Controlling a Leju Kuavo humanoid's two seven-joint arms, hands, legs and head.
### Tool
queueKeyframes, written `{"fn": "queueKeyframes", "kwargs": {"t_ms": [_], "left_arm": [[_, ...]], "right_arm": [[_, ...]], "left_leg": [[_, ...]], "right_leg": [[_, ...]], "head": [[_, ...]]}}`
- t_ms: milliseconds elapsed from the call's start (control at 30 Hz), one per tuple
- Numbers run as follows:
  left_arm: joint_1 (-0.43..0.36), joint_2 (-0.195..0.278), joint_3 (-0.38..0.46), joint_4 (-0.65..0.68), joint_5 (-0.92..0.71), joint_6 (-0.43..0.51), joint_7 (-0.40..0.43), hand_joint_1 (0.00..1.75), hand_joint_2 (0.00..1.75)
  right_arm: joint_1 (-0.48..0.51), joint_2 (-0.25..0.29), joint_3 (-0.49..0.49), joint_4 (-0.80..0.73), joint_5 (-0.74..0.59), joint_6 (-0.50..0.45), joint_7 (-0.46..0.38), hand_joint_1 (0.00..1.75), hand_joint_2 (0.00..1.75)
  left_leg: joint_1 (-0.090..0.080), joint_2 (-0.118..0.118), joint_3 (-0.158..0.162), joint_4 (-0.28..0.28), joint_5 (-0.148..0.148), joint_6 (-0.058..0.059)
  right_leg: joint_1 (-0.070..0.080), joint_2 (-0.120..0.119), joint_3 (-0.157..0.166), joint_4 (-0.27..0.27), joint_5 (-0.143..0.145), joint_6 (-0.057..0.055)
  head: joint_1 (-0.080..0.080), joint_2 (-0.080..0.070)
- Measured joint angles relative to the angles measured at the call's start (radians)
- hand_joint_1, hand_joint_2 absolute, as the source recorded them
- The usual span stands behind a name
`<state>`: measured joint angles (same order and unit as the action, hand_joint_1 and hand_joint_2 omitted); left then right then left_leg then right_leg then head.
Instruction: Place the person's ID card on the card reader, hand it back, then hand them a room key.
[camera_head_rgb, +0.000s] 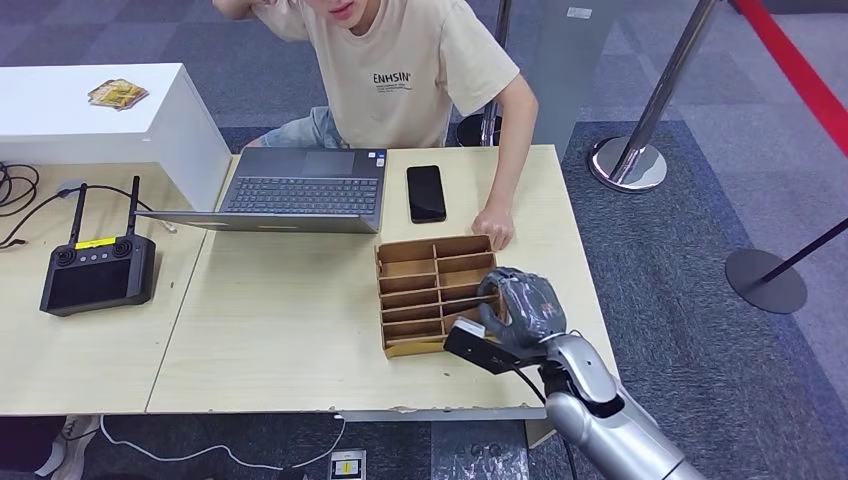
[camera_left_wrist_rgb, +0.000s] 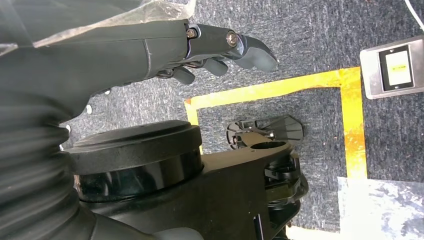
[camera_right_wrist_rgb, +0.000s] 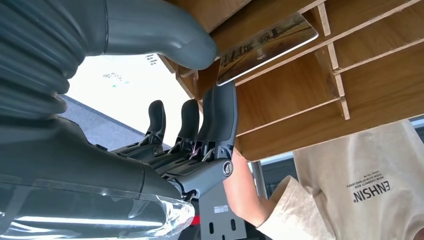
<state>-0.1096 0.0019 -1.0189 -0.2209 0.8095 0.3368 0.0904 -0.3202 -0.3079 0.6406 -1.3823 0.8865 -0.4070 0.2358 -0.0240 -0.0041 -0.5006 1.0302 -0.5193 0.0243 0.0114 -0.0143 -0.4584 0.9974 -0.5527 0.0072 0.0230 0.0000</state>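
One card, apparently in right hand.

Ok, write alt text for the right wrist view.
The right robot hand pinches a printed card between thumb and a finger at the edge of a wooden tray with dividers. Beyond the tray, a person in a beige T-shirt rests a hand beside it.

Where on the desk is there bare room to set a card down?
Free: the wide tabletop between laptop and front edge, left of the wooden organizer. Crowded: the far right, with phone, the person's hand and right hand.
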Motion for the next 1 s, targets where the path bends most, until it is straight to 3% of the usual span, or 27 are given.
{"fn": "queueKeyframes", "kwargs": {"t_ms": [133, 233, 367, 1000], "left_arm": [[0.000, 0.000, 0.000, 0.000, 0.000, 0.000, 0.001, 0.00, 1.75], [0.000, 0.000, 0.000, 0.000, 0.000, 0.000, 0.002, 0.00, 1.75], [0.000, 0.000, 0.000, 0.000, 0.000, 0.000, 0.002, 0.00, 1.75], [0.000, 0.000, -0.016, 0.000, 0.000, 0.001, 0.008, 0.00, 1.75]], "right_arm": [[-0.003, 0.003, 0.000, 0.008, 0.000, -0.005, 0.002, 0.95, 1.75], [-0.006, 0.005, 0.000, 0.013, -0.002, -0.007, 0.003, 1.12, 1.75], [-0.007, 0.008, 0.000, 0.018, -0.002, -0.018, 0.005, 1.75, 1.75], [-0.009, 0.010, 0.000, 0.026, -0.012, -0.057, 0.004, 1.75, 1.75]], "left_leg": [[0.000, 0.000, 0.000, 0.000, 0.000, 0.000], [0.000, 0.000, 0.000, 0.000, 0.000, 0.000], [0.000, 0.000, 0.000, 0.000, 0.000, 0.000], [0.000, 0.000, 0.000, 0.000, 0.000, 0.000]], "right_leg": [[0.000, 0.000, 0.000, 0.000, 0.000, 0.000], [0.000, 0.000, 0.000, 0.000, 0.000, 0.000], [0.000, 0.000, 0.000, 0.000, 0.000, 0.000], [0.000, 0.000, 0.000, 0.000, 0.000, 0.000]], "head": [[0.000, 0.000], [0.000, 0.000], [0.000, 0.000], [0.000, 0.000]]}}
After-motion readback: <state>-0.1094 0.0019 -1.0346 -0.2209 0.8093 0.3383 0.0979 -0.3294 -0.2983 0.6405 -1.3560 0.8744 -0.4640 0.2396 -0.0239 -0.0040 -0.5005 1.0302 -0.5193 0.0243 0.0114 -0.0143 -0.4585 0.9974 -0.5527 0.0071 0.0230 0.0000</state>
